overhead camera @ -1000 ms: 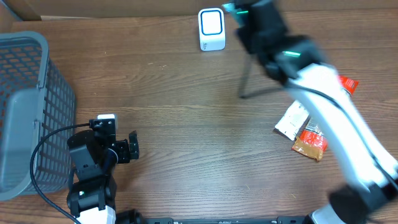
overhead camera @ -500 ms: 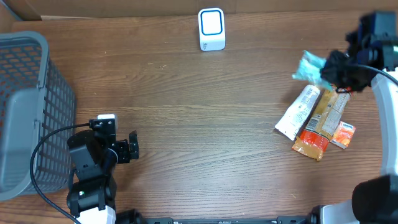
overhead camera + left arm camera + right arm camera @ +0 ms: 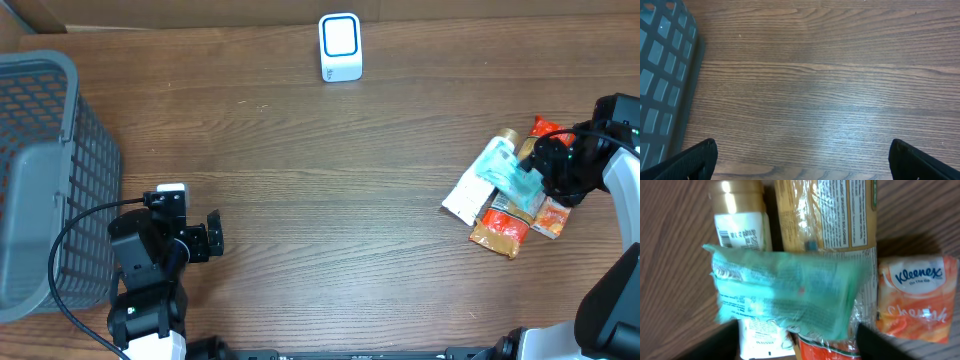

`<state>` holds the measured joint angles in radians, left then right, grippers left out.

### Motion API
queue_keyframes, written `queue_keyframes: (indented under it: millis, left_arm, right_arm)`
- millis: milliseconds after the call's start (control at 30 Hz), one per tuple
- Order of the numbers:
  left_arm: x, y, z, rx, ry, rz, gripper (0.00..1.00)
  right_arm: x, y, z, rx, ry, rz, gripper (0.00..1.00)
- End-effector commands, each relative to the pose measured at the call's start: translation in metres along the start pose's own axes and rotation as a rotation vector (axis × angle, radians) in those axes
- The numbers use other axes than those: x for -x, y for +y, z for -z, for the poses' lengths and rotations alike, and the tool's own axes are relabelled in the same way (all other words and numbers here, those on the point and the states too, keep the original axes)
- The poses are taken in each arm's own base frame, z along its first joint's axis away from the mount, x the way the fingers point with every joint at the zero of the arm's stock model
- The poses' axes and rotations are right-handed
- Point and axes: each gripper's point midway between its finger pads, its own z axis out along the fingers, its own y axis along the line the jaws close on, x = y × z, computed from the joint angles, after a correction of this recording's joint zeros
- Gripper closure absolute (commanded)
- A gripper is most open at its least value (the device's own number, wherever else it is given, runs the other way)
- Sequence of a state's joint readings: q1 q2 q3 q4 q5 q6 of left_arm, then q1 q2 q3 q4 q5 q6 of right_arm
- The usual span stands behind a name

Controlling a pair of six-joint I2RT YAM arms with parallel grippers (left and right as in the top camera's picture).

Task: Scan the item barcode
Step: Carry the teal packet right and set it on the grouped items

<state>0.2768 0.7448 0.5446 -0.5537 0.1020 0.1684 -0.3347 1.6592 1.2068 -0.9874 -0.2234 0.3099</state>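
Observation:
The item, a teal plastic packet (image 3: pixel 505 170), lies across a pile of goods at the right of the table. In the right wrist view the teal packet (image 3: pixel 790 295) is blurred and shows small print on its left end. My right gripper (image 3: pixel 537 170) is over it and open. Its dark fingers (image 3: pixel 900 345) stand wide on either side of the packet's near edge, and the right gripper (image 3: pixel 800 347) grips nothing. A white scanner with a blue frame (image 3: pixel 340 45) stands at the back centre. My left gripper (image 3: pixel 213 235) is open over bare wood at the lower left, and the left gripper (image 3: pixel 802 162) is empty.
Under the packet lie a white tube with a gold cap (image 3: pixel 740 225) and a pasta pack (image 3: pixel 830 215), and beside it an orange Kleenex pack (image 3: pixel 915 297). A grey mesh basket (image 3: pixel 40 180) stands along the left edge, with its wall (image 3: pixel 660 85) close to my left gripper.
My right arm swung from beside the scanner to the right side, carrying the teal packet. Its jaws have opened and the packet now sits on the pile. The left arm stayed still.

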Motion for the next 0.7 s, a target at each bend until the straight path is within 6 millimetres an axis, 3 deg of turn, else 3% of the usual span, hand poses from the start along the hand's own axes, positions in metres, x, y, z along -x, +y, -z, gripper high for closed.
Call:
queue_keyframes:
  millis: [0,167,300,500,667]
  left_arm:
    - [0.000,-0.001,0.000,-0.010,-0.004,-0.016,0.00]
    - [0.000,-0.001,0.000,-0.010,-0.004,-0.016,0.00]
    - [0.000,-0.001,0.000,-0.010,-0.004,-0.016,0.00]
    - [0.000,-0.001,0.000,-0.010,-0.004,-0.016,0.00]
    - [0.000,-0.001,0.000,-0.010,-0.004,-0.016,0.00]
  right_arm:
    - [-0.002,0.005,0.006,0.020,0.002,0.012,0.15]
    - [-0.010,0.017,0.026,0.035,0.023,0.073,0.05]
    - [-0.023,0.038,0.063,0.076,-0.012,0.137,0.03]
    - [-0.076,0.102,0.132,0.296,-0.115,0.461,0.00]
    - [-0.117,0.125,0.187,0.412,-0.259,0.608,0.00]
